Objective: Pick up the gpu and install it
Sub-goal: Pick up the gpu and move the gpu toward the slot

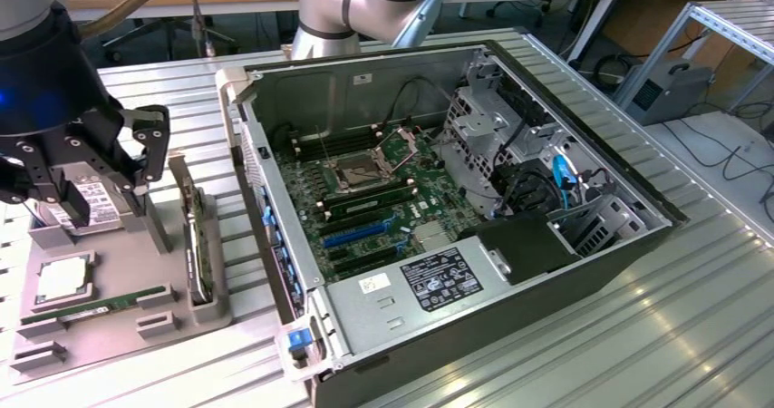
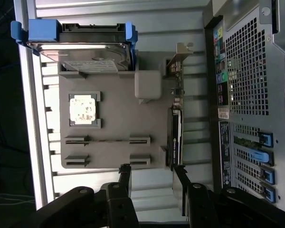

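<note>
The gpu [image 1: 191,240] is a thin dark card standing on edge in a slot of the grey holder tray [image 1: 121,335], along the side nearest the open computer case [image 1: 604,263]. In the wrist view the gpu [image 2: 175,137] shows edge-on, with its silvery bracket [image 2: 180,52] at one end. My gripper [image 1: 97,190] hangs above the tray, to the exterior view's left of the gpu. The gripper [image 2: 152,175] is open, with nothing between its black fingers [image 2: 125,173]. One finger lies close to the card's end.
The tray [image 2: 118,95] also holds a hard drive in a blue caddy [image 2: 80,31], a square processor [image 2: 83,110] and a memory stick [image 2: 107,140]. The case lies open with its motherboard [image 1: 362,199] and blue slots [image 1: 351,236] exposed. Ribbed metal table [image 1: 677,335] surrounds everything.
</note>
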You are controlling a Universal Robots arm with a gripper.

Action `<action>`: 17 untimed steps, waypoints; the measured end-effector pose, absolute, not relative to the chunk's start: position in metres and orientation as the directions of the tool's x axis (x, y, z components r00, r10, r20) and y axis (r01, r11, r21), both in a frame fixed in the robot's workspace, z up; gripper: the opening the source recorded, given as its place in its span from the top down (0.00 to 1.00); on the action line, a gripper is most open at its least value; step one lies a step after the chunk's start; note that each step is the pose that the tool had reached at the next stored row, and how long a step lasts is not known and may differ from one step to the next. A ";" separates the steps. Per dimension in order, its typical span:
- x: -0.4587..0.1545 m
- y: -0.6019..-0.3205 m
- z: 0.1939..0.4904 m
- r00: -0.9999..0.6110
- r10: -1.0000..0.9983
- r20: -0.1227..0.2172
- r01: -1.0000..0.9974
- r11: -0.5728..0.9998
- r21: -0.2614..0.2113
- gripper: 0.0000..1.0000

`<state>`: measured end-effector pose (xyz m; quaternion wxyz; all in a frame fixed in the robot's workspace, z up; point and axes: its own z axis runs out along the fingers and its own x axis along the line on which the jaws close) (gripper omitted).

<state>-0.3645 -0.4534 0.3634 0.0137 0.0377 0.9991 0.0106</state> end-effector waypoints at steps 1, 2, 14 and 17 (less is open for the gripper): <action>-0.365 -0.453 0.362 -0.997 0.076 -0.027 0.075 0.997 0.022 0.52; -0.365 -0.453 0.359 -0.997 0.076 -0.027 0.075 0.997 0.022 0.52; -0.365 -0.453 0.336 -0.997 0.076 -0.027 0.075 0.997 0.019 0.52; -0.364 -0.453 0.335 -0.997 0.076 -0.027 0.075 0.997 0.019 0.52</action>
